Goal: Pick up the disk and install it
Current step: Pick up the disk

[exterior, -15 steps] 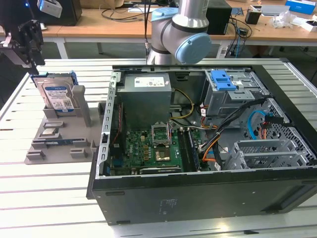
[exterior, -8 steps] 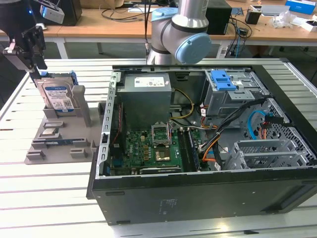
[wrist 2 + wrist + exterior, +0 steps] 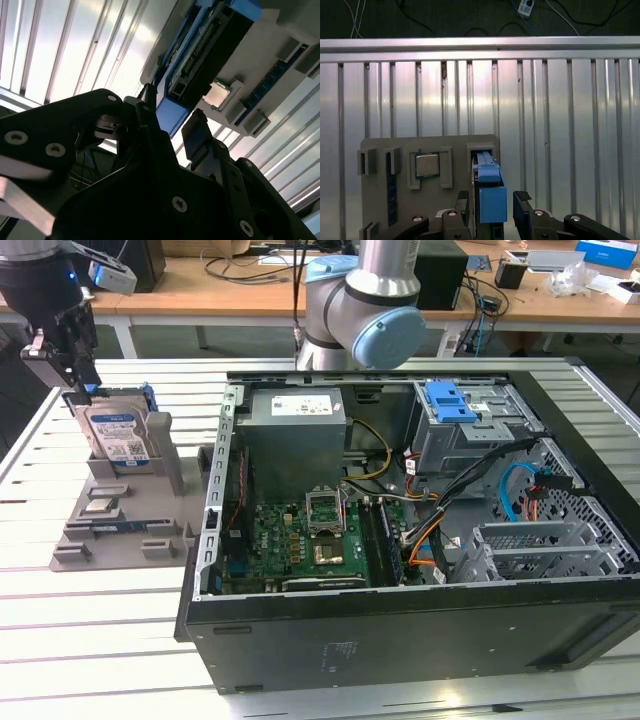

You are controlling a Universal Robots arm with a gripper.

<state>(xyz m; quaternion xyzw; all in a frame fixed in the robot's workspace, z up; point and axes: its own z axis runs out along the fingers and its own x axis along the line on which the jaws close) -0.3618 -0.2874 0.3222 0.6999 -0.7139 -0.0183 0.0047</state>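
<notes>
Black fingers of the gripper (image 3: 492,196) sit closest to the lens in both wrist views. They are spread on either side of the blue carrier frame of the disk (image 3: 487,175). A gap shows between the frame and one finger, so nothing is clamped.

From the exterior view's left, the gripper hangs over the top edge of the disk. It stands on edge in a slot of a grey holder (image 3: 120,525) on the slatted metal table (image 3: 100,640). A small square chip (image 3: 100,505) lies in the holder before it. Just beside the holder sits the open computer case (image 3: 400,640). Inside are a grey power supply (image 3: 295,425), a green motherboard (image 3: 305,540) and, furthest right, a drive cage (image 3: 470,445) topped by a blue latch (image 3: 450,400).
</notes>
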